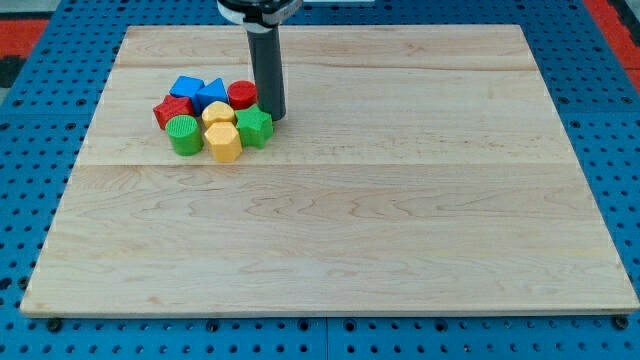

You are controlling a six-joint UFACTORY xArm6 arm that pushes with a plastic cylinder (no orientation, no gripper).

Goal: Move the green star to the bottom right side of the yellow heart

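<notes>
1. One green star (254, 127) sits at the view's right edge of a tight cluster in the upper left part of the wooden surface (400, 230).
2. My tip (274, 117) stands just beside the green star, at its upper right, so close I cannot tell whether they touch. I have no jaws on this rig, only the dark rod, so nothing is gripped.
3. The yellow heart (218, 113) lies just to the view's left of the green star and touches it, so the star is at the heart's right and slightly lower.
4. A yellow hexagon-like block (224, 141) sits directly below the heart, pressed against the star's lower left.
5. A green cylinder (184, 135) is at the cluster's lower left, with a red block (172, 109) above it whose shape I cannot make out.
6. Two blue blocks (198, 92) line the cluster's top, and a red cylinder (242, 95) sits at the top right, just left of my rod.
</notes>
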